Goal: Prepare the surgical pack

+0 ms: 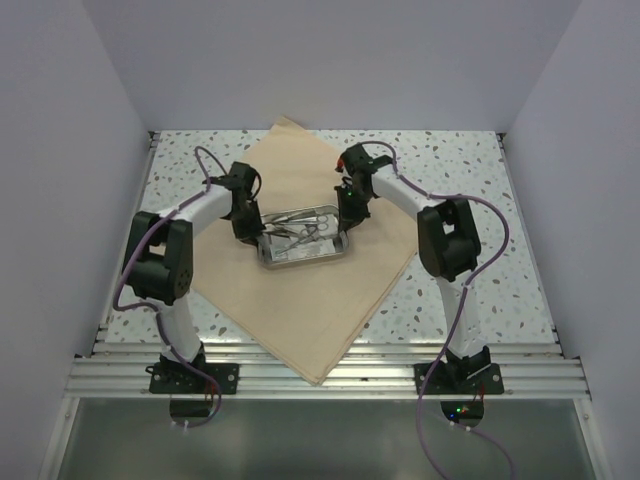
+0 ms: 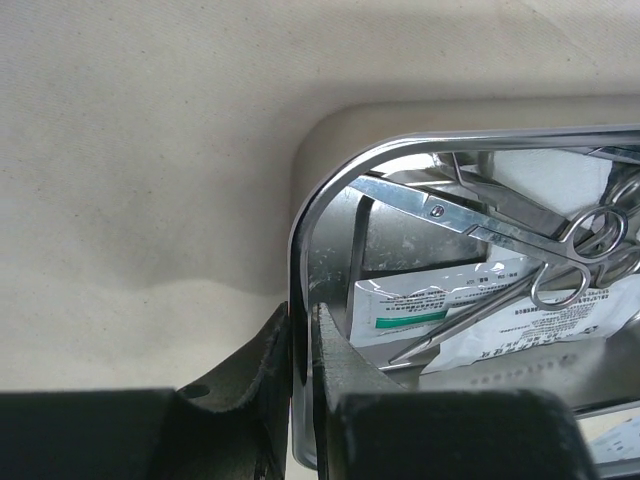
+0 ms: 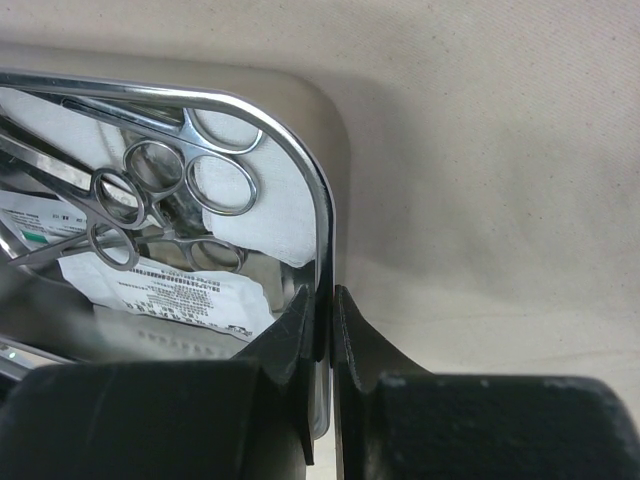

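Spreading from the near edge of the table (image 1: pixel 520 290), the tan cloth (image 1: pixel 300 320) carries the steel tray (image 1: pixel 300 263) at its middle, with the tray's long axis running left to right. Each short end sits in a claw: the left claw (image 2: pixel 300 322) pinches the left rim and the right claw (image 3: pixel 325 300) pinches the right rim, so neither arm is nearer. Scissors (image 2: pixel 420 205) and a packet (image 2: pixel 410 305) lie inside. A lift would probably need both ends to rise level.

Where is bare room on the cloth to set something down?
Free: the near corner of the large tan cloth sheet, between the shiny rectangular steel tray and arm bases, and its far corner. Crowded: the tray's ends, clamped by left hand and right hand.
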You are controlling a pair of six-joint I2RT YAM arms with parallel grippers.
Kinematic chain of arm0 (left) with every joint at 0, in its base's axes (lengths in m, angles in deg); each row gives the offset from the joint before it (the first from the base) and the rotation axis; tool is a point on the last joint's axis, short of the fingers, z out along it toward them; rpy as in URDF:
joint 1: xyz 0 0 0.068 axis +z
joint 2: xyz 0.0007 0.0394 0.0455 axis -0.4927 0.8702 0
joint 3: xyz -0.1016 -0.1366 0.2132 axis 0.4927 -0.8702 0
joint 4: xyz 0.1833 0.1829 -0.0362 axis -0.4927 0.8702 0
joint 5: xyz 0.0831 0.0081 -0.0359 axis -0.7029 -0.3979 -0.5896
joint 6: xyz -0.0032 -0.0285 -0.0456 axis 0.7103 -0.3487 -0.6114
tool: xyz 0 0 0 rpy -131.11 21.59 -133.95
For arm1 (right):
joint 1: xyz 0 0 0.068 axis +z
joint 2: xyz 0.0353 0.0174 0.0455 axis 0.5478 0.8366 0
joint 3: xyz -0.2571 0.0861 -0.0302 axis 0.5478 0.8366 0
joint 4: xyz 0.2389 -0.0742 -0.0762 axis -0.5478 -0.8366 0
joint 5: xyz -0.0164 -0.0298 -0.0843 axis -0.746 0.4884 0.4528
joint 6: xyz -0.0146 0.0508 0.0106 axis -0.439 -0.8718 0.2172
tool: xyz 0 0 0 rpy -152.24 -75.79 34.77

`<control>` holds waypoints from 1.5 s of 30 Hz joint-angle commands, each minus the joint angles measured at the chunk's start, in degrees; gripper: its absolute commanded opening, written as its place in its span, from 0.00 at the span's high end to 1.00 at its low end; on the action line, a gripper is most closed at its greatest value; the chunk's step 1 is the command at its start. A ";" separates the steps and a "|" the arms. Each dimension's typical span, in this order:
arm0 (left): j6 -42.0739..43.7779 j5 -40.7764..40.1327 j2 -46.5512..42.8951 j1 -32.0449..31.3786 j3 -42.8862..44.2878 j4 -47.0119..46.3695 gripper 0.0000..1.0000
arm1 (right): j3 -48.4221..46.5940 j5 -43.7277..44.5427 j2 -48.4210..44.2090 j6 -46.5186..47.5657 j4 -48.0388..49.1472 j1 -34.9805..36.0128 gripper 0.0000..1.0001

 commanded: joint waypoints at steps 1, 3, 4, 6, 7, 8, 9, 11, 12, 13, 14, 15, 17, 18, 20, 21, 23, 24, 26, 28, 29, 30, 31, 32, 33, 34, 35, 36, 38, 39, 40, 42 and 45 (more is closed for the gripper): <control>0.65 0.70 -3.44 -0.11 -1.04 -0.49 0.85 | -2.44 -5.38 0.05 -1.26 -1.39 2.24 1.00; 1.00 0.70 -3.44 0.15 -1.74 -0.67 0.86 | -2.09 -5.20 0.05 -1.35 -1.39 2.42 1.00; 1.09 0.70 -3.35 0.33 -1.83 -0.50 0.86 | -2.00 -5.11 0.05 -1.52 -1.30 2.33 1.00; 1.17 0.52 -3.26 0.59 -2.36 -0.40 0.86 | -2.00 -5.29 0.23 -1.52 -1.13 2.42 1.00; 1.17 0.43 -3.26 0.68 -2.53 -0.49 0.86 | -2.09 -5.55 0.49 -1.53 -1.13 2.42 1.00; 1.09 0.35 -3.44 0.77 -2.71 -0.67 0.86 | -2.17 -5.64 0.58 -1.70 -1.13 2.51 1.00; 1.09 0.43 -3.53 0.94 -2.97 -0.67 0.85 | -2.26 -5.64 0.67 -1.61 -1.13 2.51 1.00; 1.17 0.26 -3.53 1.21 -2.98 -0.67 0.84 | -2.26 -5.64 0.67 -1.44 -1.30 2.51 1.00; 1.35 0.17 -3.44 1.38 -2.89 -0.67 0.83 | -2.18 -5.55 0.67 -1.35 -1.30 2.51 1.00; 1.35 0.34 -3.35 1.47 -2.80 -0.58 0.82 | -1.91 -5.46 0.58 -1.35 -1.22 2.59 1.00; 1.35 0.43 -3.35 1.47 -2.80 -0.67 0.82 | -1.74 -5.38 0.49 -1.26 -1.22 2.59 1.00; 1.44 0.69 -3.09 1.47 -2.71 -0.67 0.82 | -1.56 -5.38 0.58 -1.17 -1.22 2.51 1.00; 1.53 0.87 -2.83 1.47 -2.80 -0.76 0.80 | -1.47 -5.37 0.67 -1.17 -1.22 2.59 1.00; 1.44 0.87 -2.74 1.56 -2.97 -0.84 0.80 | -1.65 -5.46 0.67 -1.17 -1.30 2.59 0.99; 1.35 0.87 -2.74 1.56 -3.06 -1.02 0.77 | -1.65 -5.11 0.49 -1.17 -1.30 2.59 0.98; 1.35 1.05 -2.74 1.56 -3.15 -1.02 0.76 | -1.73 -4.94 0.40 -1.17 -1.39 2.51 0.97; 1.44 1.05 -2.65 1.56 -2.98 -1.02 0.72 | -1.65 -4.59 0.23 -0.91 -1.48 2.68 0.95; 1.44 1.05 -2.65 1.65 -3.06 -1.11 0.70 | -1.73 -4.32 0.14 -0.82 -1.48 2.51 0.94; 1.53 1.22 -2.65 1.65 -3.06 -1.20 0.68 | -1.73 -3.97 0.05 -0.56 -1.74 2.59 0.91; 1.61 1.49 -2.47 1.65 -3.06 -1.46 0.68 | -1.65 -3.62 0.05 -0.47 -2.00 2.59 0.89; 1.70 1.66 -2.39 1.65 -3.06 -1.55 0.68 | -1.91 -3.62 0.05 -0.38 -2.01 2.59 0.87; 1.70 2.10 -2.38 1.65 -3.06 -1.72 0.68 | -2.17 -3.44 0.05 -0.30 -2.18 2.59 0.85; 1.70 2.36 -2.30 1.56 -3.06 -2.07 0.68 | -2.35 -3.09 0.14 -0.21 -2.62 2.59 0.84; 1.70 2.54 -2.12 1.65 -3.06 -2.25 0.67 | -2.79 -2.74 0.23 -0.03 -2.80 2.59 0.81; 1.70 2.89 -2.12 1.65 -3.06 -2.34 0.67 | -2.96 -2.65 0.31 0.06 -2.88 2.42 0.80; 1.79 2.98 -2.12 1.65 -2.98 -2.60 0.67 | -3.05 -2.48 0.32 0.23 -3.06 2.51 0.80; 1.88 3.16 -1.86 1.65 -2.80 -2.60 0.67 | -3.23 -2.13 0.23 0.23 -3.06 2.42 0.79; 1.96 3.33 -1.68 1.65 -2.63 -2.60 0.68 | -3.32 -2.04 0.14 0.23 -3.06 2.42 0.78; 2.05 3.42 -1.42 1.65 -2.19 -2.69 0.67 | -3.49 -1.69 0.23 0.32 -3.06 2.51 0.77; 2.14 3.68 -1.24 1.65 -2.10 -2.78 0.68 | -3.58 -1.51 0.31 0.32 -3.06 2.42 0.77; 2.14 3.86 -1.33 1.74 -2.01 -2.78 0.68 | -3.76 -1.33 0.58 0.32 -3.32 2.42 0.77; 2.23 4.21 -1.15 1.65 -1.75 -2.95 0.68 | -4.55 -1.42 0.84 0.41 -3.94 2.24 0.77; 2.49 4.04 -0.98 1.74 -1.22 -2.69 0.67 | -4.55 -0.98 0.58 0.41 -3.68 2.15 0.75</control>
